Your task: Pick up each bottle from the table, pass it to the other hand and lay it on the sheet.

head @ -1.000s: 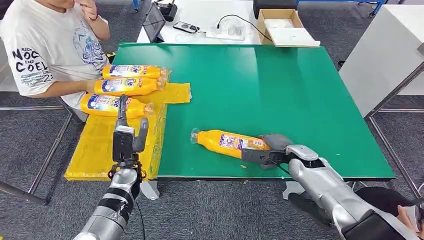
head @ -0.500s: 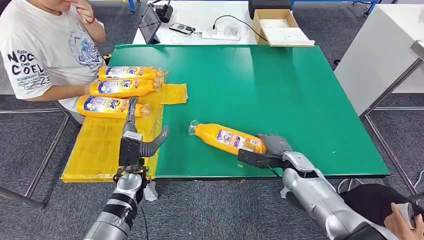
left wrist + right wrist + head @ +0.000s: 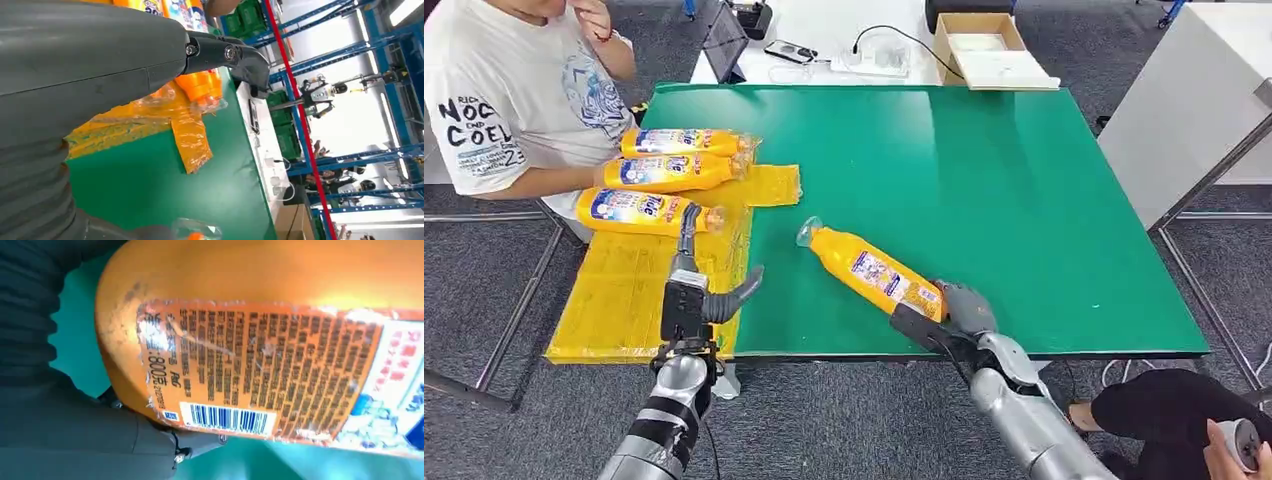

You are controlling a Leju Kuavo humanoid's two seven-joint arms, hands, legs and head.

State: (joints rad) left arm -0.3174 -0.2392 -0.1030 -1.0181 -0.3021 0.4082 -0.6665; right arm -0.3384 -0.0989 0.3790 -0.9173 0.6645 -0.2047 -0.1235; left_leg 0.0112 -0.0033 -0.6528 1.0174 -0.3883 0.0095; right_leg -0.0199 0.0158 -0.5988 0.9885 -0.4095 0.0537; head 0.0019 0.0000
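Right hand: the right hand [image 3: 944, 315] at the table's near edge, about 5 o'clock, grips the base of the bottle [image 3: 869, 273]; the right wrist view has fingers [image 3: 165, 440] wrapped under the barcode end.
Bottle: it lies slanting from the hand up toward 11 o'clock, cap end pointing at the sheet. I cannot tell whether the cap end rests on the table [image 3: 984, 180] or is just off it.
Left hand: the left hand [image 3: 692, 290] stands at 7 o'clock over the sheet's near edge, holding nothing, fingers spread wide with one pointing straight up.
Sheet: the yellow sheet [image 3: 624, 290] at 9 o'clock carries three bottles [image 3: 659, 172] side by side at its far end, next to a seated person [image 3: 504, 90].
Risk: the grip is on the very base, so the long body may sag or twist out when lifted. The hands are well apart, so a rushed handover could drop it on the table.
Change: a second ago the bottle lay nearly crosswise; it has swung to a steeper slant, the right hand has drawn back to the table edge, and the left hand has stayed open.
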